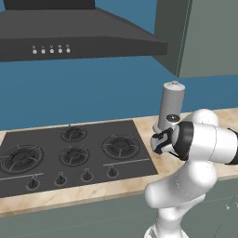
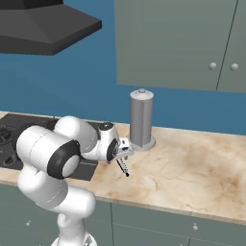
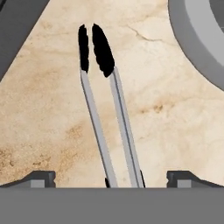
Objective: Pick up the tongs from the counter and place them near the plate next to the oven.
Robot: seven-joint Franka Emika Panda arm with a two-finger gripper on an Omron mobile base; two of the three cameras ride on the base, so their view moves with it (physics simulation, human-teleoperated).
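Gripper [image 3: 111, 177]: in your hand view its two dark tips sit wide apart at the bottom, jaws spread, with the tongs [image 3: 107, 109] running up between them. Neither tip touches the metal, so nothing is gripped. In the right base view the gripper [image 2: 123, 154] hangs low over the table [image 2: 192, 163], just left of the canister; in the left base view the gripper [image 1: 160, 143] is plainly visible in front of the canister.

Tongs: lying on the table between the stovetop and the canister. Your hand view gives both silvery arms and the two black tips, nearly closed together, pointing away from the camera; the handle end is cut off behind the grey band. The right base view gives only a short dark stub of the tongs [image 2: 123, 168] poking out below the hand toward the front edge. In the left base view they are hidden behind the arm.

Canister [image 2: 141, 120]: upright near the table's back edge; whole in the right base view [image 1: 171, 106], its lower part hidden behind the arm in the left base view, only a curved slice of its base [image 3: 192, 39] in the hand view's upper right.

Stovetop [image 1: 69, 153]: all its burners and knobs show in the left base view; the right base view has only its corner [image 2: 14, 139], partly behind the arm.

Hood [image 1: 69, 32]: above the stovetop, cut off at the top.
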